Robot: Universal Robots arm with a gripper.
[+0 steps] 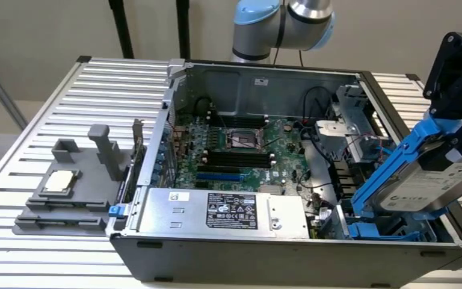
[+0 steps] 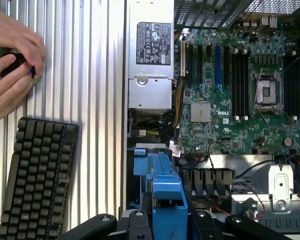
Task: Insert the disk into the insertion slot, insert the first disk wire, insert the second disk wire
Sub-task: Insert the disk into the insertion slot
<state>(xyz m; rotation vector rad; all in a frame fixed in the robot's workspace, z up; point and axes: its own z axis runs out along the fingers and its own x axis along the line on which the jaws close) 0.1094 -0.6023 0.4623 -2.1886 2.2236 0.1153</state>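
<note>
The disk, a silver-grey drive with a white label in a bright blue carrier, hangs tilted over the exterior view's right front corner of the open computer case. My gripper is shut on its upper end. In the wrist view the blue carrier runs out from between the black fingers. Beneath the disk lies the insertion slot, a grey bay with blue fittings; the disk's lower end is just above it. Thin cables run by the drive cage; which are the disk wires I cannot tell.
A silver power supply with a black label fills the case's front. The motherboard lies behind it. A grey fixture sits on the slatted table. In the wrist view a keyboard and a person's hands are beside the case.
</note>
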